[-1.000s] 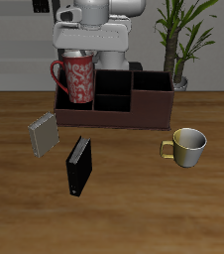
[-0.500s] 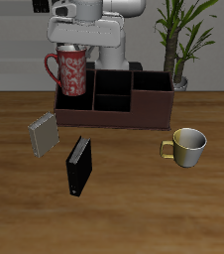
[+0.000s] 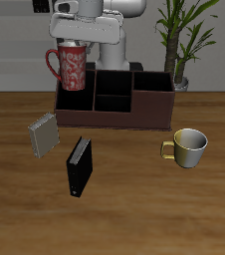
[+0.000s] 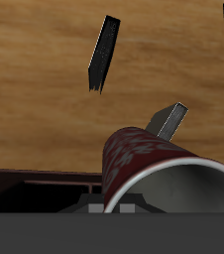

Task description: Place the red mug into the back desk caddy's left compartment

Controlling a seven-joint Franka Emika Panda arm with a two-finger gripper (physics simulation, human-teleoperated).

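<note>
We see a brown wood-grain surface [image 3: 134, 199] with a leafy green potted plant [image 3: 181, 35] behind the long, low, dark reddish-brown box caddy [image 3: 114, 118], whose black inside is split by dividers. The tall red mug [image 3: 71, 67], whitish-mottled with a red loop handle, hangs upright in the air above the caddy's large square end compartment [image 3: 75, 101], its base just over the caddy's rim and not resting on anything. The white arm's end effector [image 3: 73, 44] sits at the mug's top rim and carries it; the fingers themselves are mostly hidden behind the mug.

In front of the caddy, toward the surface's front edge, a small grey block-like book [image 3: 44, 133] stands tilted, and a slim black book [image 3: 79, 165] stands beside it. A squat cream-gold glossy mug [image 3: 189, 146] sits in front of the caddy's other end.

The wrist view shows the red mug [image 4: 149, 164] close up, with its grey-white interior, the mottled pattern and a strip of the caddy [image 4: 45, 184] beneath, plus the black book [image 4: 103, 54] and the grey book [image 4: 168, 121] on the wood. We can read no writing anywhere.
</note>
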